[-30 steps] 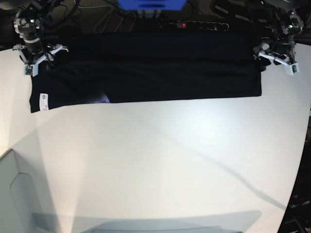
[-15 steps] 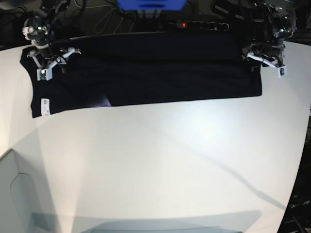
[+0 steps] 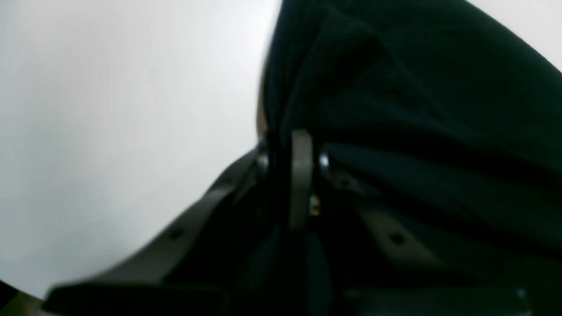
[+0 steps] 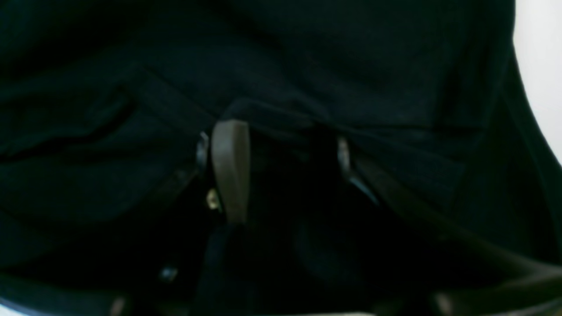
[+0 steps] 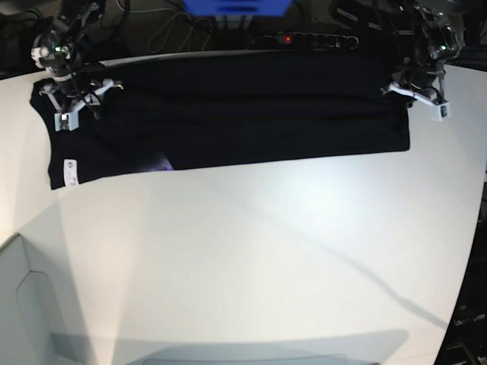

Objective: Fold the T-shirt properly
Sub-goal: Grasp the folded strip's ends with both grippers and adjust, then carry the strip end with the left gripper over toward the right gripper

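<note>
The black T-shirt (image 5: 243, 106) lies as a long flat band across the far side of the white table (image 5: 243, 251). Its small white label (image 5: 69, 169) is at the near left corner, and a bit of purple print (image 5: 161, 160) shows on the near edge. My left gripper (image 5: 415, 93) is at the shirt's right end. In the left wrist view it (image 3: 283, 147) is shut on the T-shirt (image 3: 417, 87), pinching a fold at the cloth's edge. My right gripper (image 5: 74, 103) is over the left end. Seen from the right wrist, it (image 4: 281, 136) stands open with its fingertips on the T-shirt (image 4: 307, 52).
A power strip (image 5: 308, 38) with a red light, a blue object (image 5: 237, 6) and cables sit just behind the shirt. A pale grey panel (image 5: 23, 304) stands at the near left corner. The table's curved edge runs down the right side.
My left gripper moved in over the shirt's right edge and closed on the cloth. The right gripper shifted inward over the left end, where a sleeve now shows at the far left corner.
</note>
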